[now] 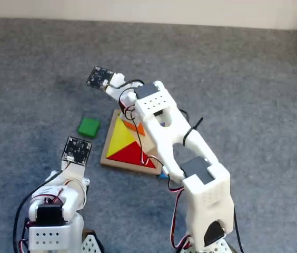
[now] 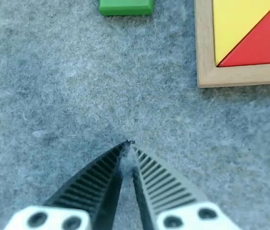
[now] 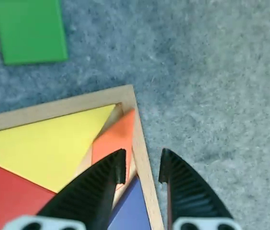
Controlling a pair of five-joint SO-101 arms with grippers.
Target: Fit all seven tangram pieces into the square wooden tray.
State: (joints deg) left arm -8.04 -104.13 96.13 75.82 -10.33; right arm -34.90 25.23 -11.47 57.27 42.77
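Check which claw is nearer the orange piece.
Right. The right claw straddles the tray rim beside the orange piece; the left claw is over carpet, outside the tray.

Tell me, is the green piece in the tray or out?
Out. The green piece lies on the grey carpet beside the wooden tray, clear of its frame.

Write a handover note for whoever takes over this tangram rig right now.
Left gripper shut, over bare carpet near the tray. Right gripper open, above the orange piece at a tray corner.
Done: yellow triangle, red triangle and blue piece lie in the tray.
Left: orange piece looks tilted against the rim, so seat it. Green piece lies outside on the carpet; fit it and the rest.
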